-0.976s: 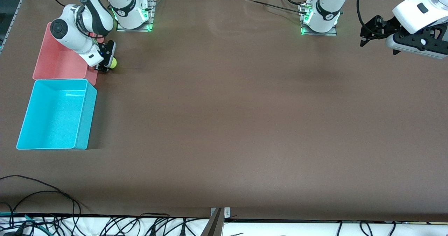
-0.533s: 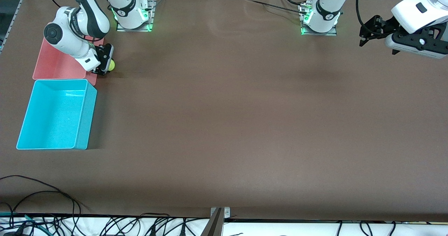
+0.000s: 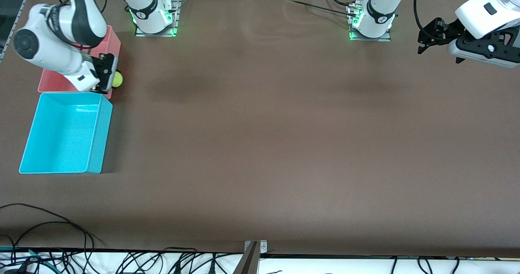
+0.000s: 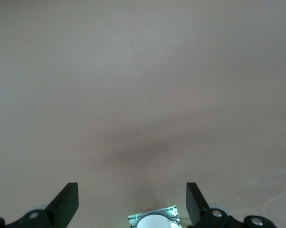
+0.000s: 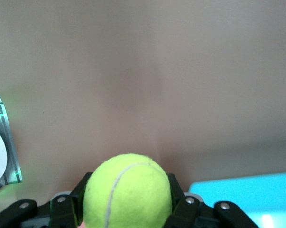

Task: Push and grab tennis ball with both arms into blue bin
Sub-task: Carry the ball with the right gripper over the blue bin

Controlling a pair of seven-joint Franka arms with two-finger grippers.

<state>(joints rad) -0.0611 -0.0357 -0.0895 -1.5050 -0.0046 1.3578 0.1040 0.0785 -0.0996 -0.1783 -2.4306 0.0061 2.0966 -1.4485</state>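
Your right end effector [image 3: 109, 78] is clamped on the tennis ball [image 3: 117, 79], one finger on each side of it. The right wrist view shows this clearly: the ball [image 5: 127, 191] sits squeezed between the black fingers [image 5: 179, 202], its curved seam facing the camera. You have the ball lifted off the tabletop [image 3: 268, 128], over the corner of the pink bin [image 3: 111, 42] where that bin meets the bare brown surface. The blue bin [image 3: 65, 134] sits directly beside the pink one, nearer to the front camera, their short walls touching or almost touching. A corner of the blue bin [image 5: 247, 199] also shows in the right wrist view, close by the held ball. Nothing lies inside the blue bin that you can see.

Your right arm [image 3: 53, 42] comes down from its base [image 3: 152, 16] and bends over the pink bin, hiding part of it.

Your left end effector [image 3: 432, 36] hangs high in the air over the left arm's end of the tabletop, well apart from the ball and both bins, and the left arm waits there. Its fingers [image 4: 67, 202] stand spread wide with nothing between them, and the left wrist view shows bare tabletop below and, at its bottom edge, part of an arm's base and metal mount.

Black cables [image 3: 48, 233] trail along the edge of the tabletop nearest the front camera.
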